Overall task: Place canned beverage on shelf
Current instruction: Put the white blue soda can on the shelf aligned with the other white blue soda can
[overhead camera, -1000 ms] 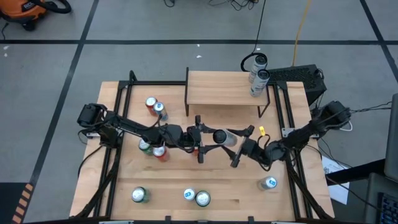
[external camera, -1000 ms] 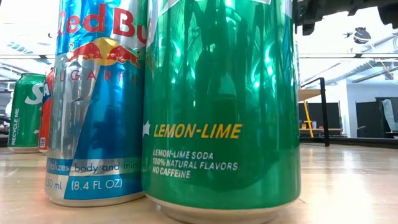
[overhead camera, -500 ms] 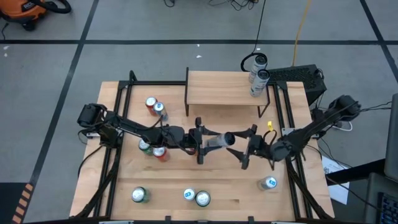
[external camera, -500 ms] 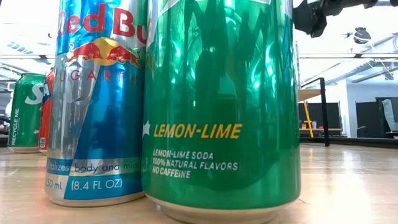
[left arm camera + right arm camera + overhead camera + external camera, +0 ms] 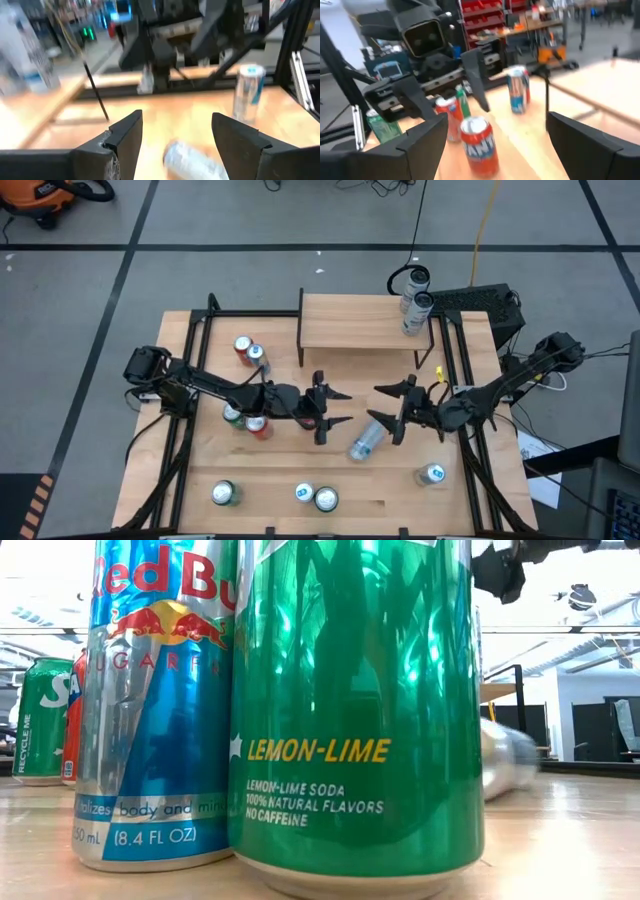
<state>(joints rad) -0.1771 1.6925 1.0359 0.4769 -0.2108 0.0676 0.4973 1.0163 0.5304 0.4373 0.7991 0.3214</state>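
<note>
A silver can [image 5: 365, 440] lies on its side on the tabletop, between and a little nearer than my two grippers. It shows blurred in the low view [image 5: 510, 760] and in the left wrist view [image 5: 192, 160]. My left gripper [image 5: 340, 408] is open and empty, its fingers pointing toward the table's right edge; the left wrist view [image 5: 177, 120] shows it too. My right gripper [image 5: 388, 412] faces it, open and empty, and also shows in its own wrist view [image 5: 495, 125]. The shelf [image 5: 360, 320] stands at the far side, with two white cans [image 5: 415, 300] at its right end.
Cans stand behind the left gripper [image 5: 245, 420] and at the far left [image 5: 248, 350]. A green can [image 5: 325, 498] and a blue one [image 5: 303, 493] stand at the near edge, filling the low view [image 5: 355, 710]. Others stand near left [image 5: 223, 493] and near right [image 5: 432, 474]. Black frame rails run along both sides.
The silver can was held level above the table between the two grippers. My right gripper has turned, staying about where it was. The can has come out of my left gripper, dropped to the table and now lies on its side, closer to the near edge.
</note>
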